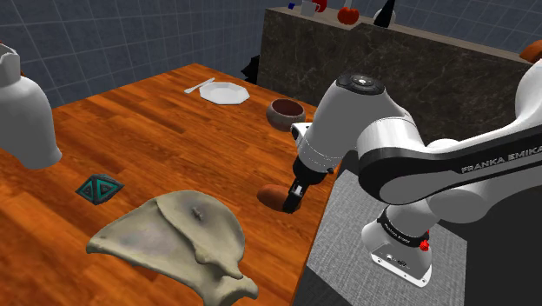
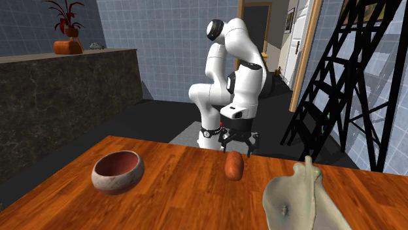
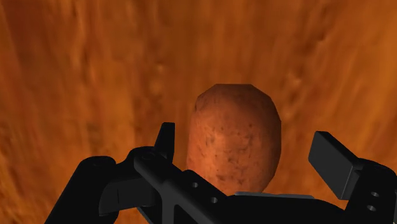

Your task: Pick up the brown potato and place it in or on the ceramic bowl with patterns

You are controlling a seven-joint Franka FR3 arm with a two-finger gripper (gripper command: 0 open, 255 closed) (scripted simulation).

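— So, how does the gripper [image 3: 248,146] stand?
— Wide open and low over the surface [image 1: 156,130]. The potato [image 3: 234,137] lies between its two black fingers. Neither finger touches it, and a gap shows on each side.
— And the potato itself?
— Reddish-brown and speckled, lying on the wooden surface near the edge that runs along the grey stand [image 1: 347,235]. In the shoulder view the gripper [image 1: 295,193] hangs right at the potato [image 1: 272,198].
— Where is the bowl?
— Farther along that same edge, well apart from the potato. The bowl [image 1: 287,111] is upright, dark red inside and mottled pale outside. In the second exterior view the potato [image 2: 234,165] sits to the right of the bowl [image 2: 118,171], with bare wood between them.
— Anything else on there?
— A pale bone-shaped piece [image 1: 174,239] lies toward the shoulder view's left of the potato, with a small teal thing [image 1: 98,188] beyond it and a big white jar [image 1: 22,113] farther left. Past the bowl sits a white plate [image 1: 226,93] with a white utensil [image 1: 199,86] just beside it.
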